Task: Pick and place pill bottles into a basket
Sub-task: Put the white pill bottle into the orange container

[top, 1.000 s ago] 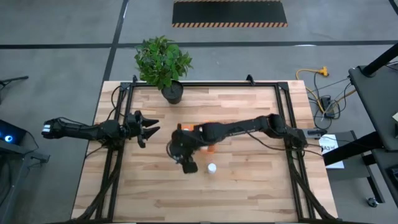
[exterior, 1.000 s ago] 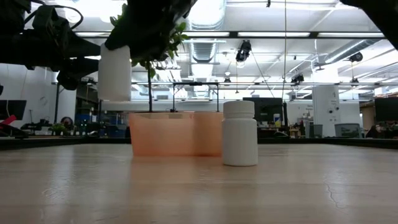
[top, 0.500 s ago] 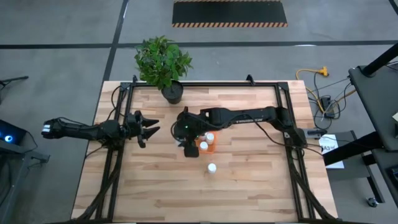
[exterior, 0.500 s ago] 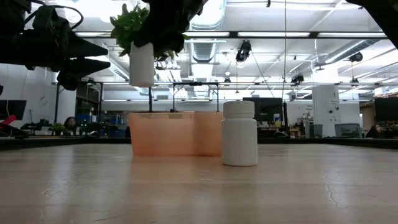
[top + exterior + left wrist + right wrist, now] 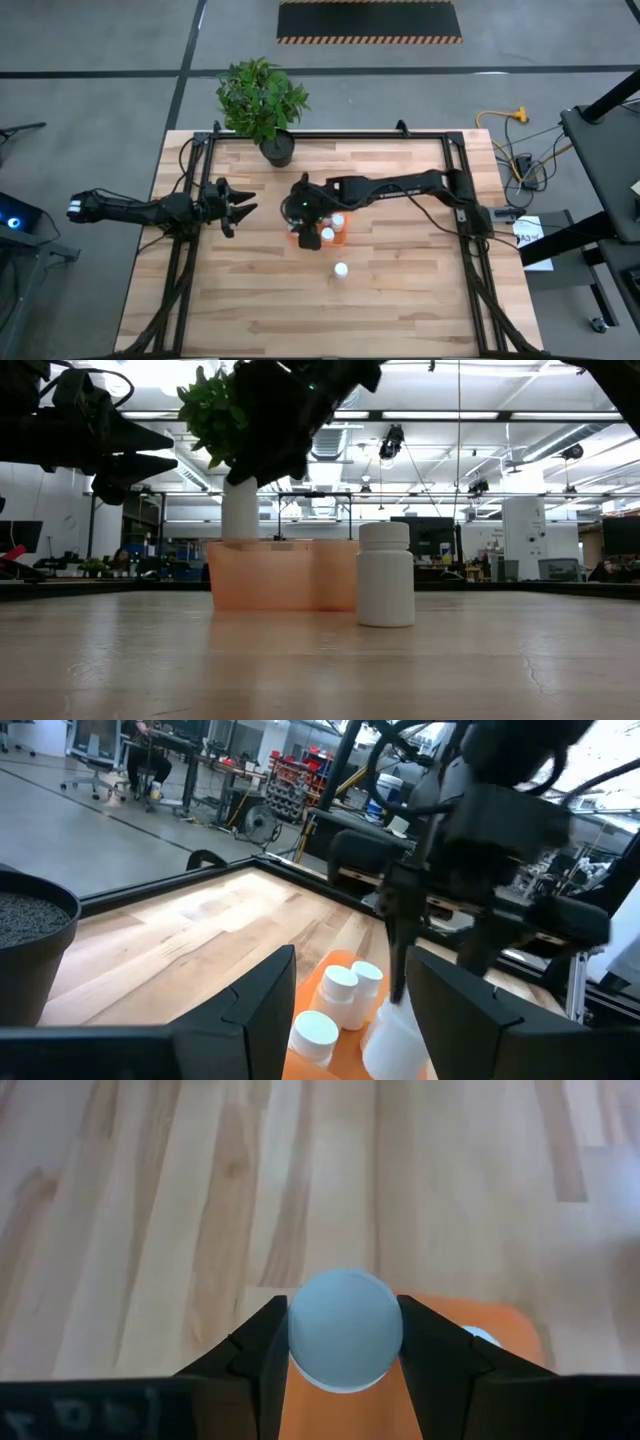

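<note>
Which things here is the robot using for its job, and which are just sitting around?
For the job:
- right gripper, shut on a pill bottle
- orange basket with bottles inside
- lone bottle on the table

Just around:
- potted plant
- left gripper, open, waiting at the side

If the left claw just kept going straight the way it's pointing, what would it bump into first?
Probably the orange basket, or the right gripper lowering a pill bottle into it. The open left gripper points across the table at them; depth is hard to judge, so which comes first is unclear.
</note>
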### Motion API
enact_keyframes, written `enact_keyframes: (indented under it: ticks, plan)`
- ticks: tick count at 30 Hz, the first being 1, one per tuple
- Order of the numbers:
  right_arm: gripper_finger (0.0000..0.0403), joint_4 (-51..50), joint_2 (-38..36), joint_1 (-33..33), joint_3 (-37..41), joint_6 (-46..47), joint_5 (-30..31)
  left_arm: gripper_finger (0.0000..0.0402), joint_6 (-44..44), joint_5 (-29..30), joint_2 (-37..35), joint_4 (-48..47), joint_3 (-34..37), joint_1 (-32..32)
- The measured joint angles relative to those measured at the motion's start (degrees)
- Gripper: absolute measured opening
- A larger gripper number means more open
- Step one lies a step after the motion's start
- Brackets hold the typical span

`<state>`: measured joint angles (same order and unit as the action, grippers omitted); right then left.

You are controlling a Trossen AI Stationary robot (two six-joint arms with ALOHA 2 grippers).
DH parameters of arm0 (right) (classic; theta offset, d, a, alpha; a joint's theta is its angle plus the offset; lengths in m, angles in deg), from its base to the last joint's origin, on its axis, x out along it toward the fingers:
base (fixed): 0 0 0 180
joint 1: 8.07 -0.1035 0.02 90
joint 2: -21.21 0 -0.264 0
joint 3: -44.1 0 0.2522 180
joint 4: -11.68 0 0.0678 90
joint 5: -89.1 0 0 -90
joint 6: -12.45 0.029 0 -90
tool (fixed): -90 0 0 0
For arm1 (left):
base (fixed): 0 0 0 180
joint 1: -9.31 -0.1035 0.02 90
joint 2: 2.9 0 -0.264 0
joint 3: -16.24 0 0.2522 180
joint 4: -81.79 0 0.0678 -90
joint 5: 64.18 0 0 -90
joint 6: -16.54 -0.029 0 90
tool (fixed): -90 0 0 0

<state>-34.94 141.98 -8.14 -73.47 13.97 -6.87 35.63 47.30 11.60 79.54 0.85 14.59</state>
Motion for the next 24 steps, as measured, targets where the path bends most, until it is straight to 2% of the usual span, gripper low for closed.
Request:
enact_keyframes:
  ticks: [8,24]
  plan:
    - [0.0142,10.0,-6.1,1.2,12.3,2.8,0.2,0.0173,0.0,0.0,0.0,0.0,0.0,0.0]
    - [0.0142,18.8,-6.3,0.9,20.3,4.1,1.7,0.0173,0.0,0.0,0.0,0.0,0.0,0.0]
